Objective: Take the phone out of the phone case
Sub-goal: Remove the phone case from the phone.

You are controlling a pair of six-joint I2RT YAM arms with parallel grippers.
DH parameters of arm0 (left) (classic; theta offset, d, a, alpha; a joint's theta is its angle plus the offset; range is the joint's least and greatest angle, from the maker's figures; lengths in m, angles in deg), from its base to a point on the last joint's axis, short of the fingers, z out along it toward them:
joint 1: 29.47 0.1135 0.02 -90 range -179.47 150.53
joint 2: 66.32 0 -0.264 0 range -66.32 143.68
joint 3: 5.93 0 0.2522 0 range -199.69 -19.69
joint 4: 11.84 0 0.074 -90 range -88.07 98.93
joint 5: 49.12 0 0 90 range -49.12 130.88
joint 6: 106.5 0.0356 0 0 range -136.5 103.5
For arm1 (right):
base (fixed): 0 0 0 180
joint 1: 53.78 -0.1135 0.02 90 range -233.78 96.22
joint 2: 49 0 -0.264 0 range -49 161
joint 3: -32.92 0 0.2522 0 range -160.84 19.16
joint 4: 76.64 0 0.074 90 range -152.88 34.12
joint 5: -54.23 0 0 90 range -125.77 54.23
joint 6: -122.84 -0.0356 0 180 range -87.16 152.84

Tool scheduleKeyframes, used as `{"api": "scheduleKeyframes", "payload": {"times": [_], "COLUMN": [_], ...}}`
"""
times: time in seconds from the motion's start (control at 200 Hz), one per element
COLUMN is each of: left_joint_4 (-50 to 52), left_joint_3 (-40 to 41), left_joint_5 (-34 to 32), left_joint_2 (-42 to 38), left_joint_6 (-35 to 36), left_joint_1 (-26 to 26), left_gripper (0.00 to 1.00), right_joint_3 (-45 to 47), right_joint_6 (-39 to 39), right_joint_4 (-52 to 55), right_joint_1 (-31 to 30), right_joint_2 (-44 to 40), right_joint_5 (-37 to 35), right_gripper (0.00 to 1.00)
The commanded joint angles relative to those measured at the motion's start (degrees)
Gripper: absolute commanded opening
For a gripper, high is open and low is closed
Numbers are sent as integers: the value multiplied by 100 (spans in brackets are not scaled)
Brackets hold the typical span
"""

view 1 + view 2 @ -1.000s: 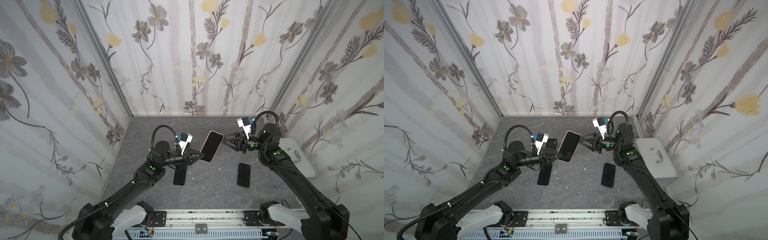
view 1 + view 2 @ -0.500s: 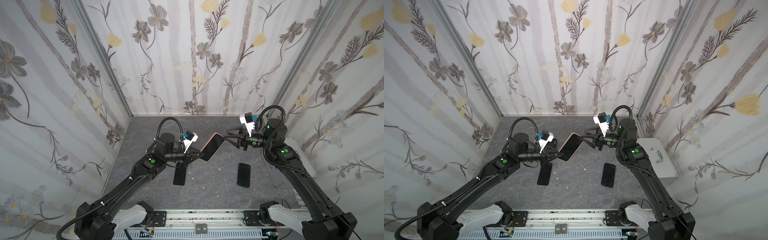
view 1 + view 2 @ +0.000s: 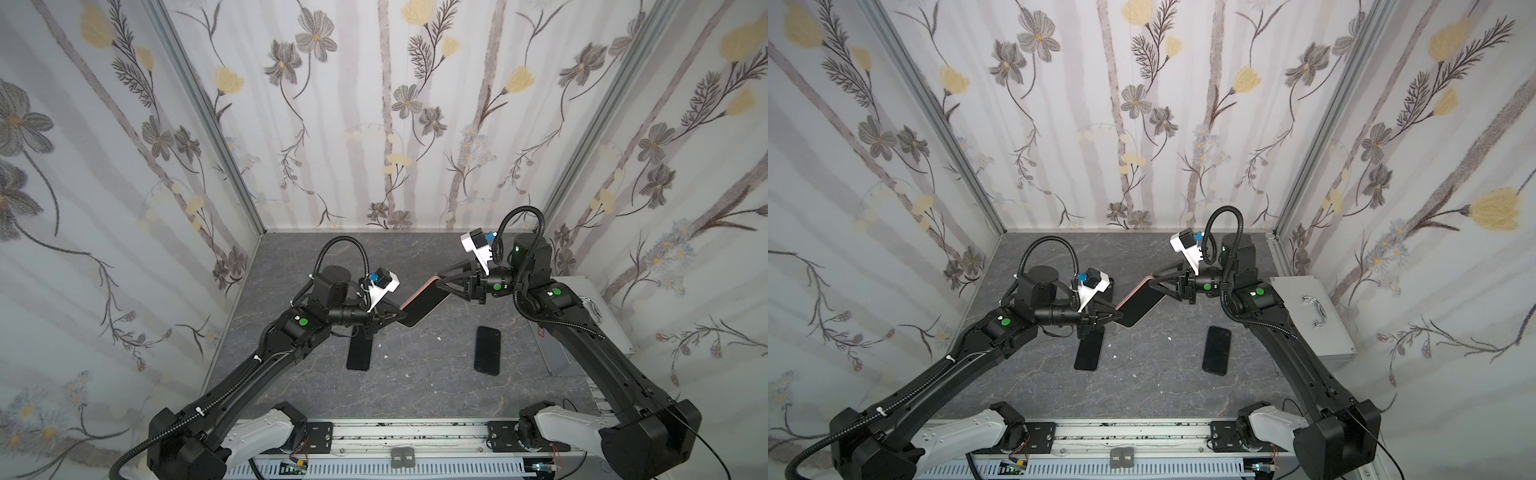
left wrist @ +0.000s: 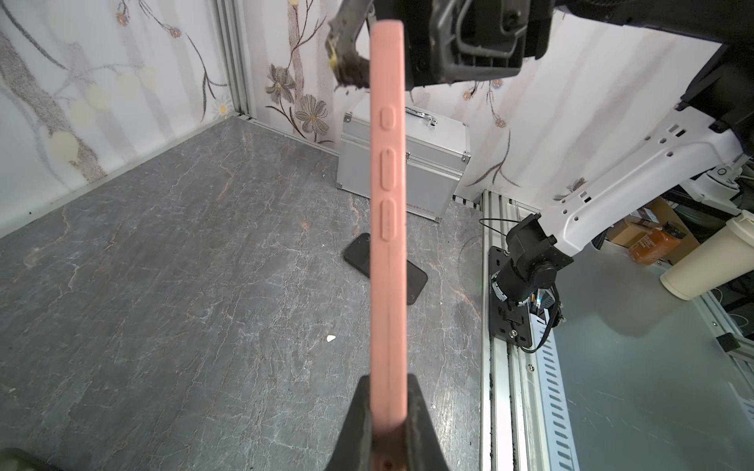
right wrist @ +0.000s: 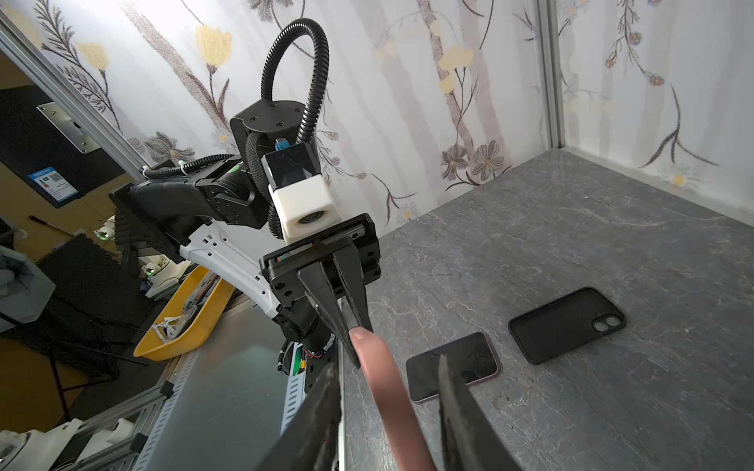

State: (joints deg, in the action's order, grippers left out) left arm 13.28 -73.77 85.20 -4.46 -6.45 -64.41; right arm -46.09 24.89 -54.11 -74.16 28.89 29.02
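Pink phone case [image 3: 419, 300] is in the air between the arms, above the grey table [image 3: 415, 382], phone screen [image 3: 1139, 305] dark inside it, so phone not out yet. Long axis runs diagonally from the left gripper [image 3: 392, 320] up and back to the right gripper [image 3: 441, 282]; in the left wrist view the case shows edge-on, side buttons visible. Left gripper clamped on the near end of the case. Right gripper's fingers [image 5: 461, 407] straddle the far end with gaps either side, not gripping. On the table: a loose phone [image 5: 451, 365] screen up, an empty black case [image 5: 567, 324] just beside it, another black case [image 3: 487, 350] nearer the right arm. Closed metal box [image 3: 1308, 316] at the right wall, contents hidden.
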Motion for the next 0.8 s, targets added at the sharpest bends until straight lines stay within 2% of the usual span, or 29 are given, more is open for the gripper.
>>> {"api": "scheduleKeyframes", "payload": {"times": [0.0, 0.19, 0.44, 0.525, 0.635, 0.794], "left_joint_4": [-272, -265, -261, -265, -265, -265], "left_joint_3": [7, 30, 12, 12, 8, -31], "left_joint_5": [68, -117, -274, -285, -431, -1140], "left_joint_2": [-111, -113, -98, -96, -122, -131], "left_joint_6": [428, 594, 694, 692, 716, 884], "left_joint_1": [-19, -62, -78, -78, -84, -129], "left_gripper": [0, 0, 0, 0, 0, 0], "right_joint_3": [-41, -10, 88, 83, 83, 57], "right_joint_6": [-49, -318, -625, -637, -693, -802], "right_joint_4": [-62, -282, -607, -570, -474, -251], "right_joint_1": [-52, -118, -159, -163, -166, -168], "right_joint_2": [51, 69, 59, 94, 113, 193], "right_joint_5": [270, 405, 501, 503, 401, 338], "right_gripper": [40, 38, 40, 37, 26, 22]}}
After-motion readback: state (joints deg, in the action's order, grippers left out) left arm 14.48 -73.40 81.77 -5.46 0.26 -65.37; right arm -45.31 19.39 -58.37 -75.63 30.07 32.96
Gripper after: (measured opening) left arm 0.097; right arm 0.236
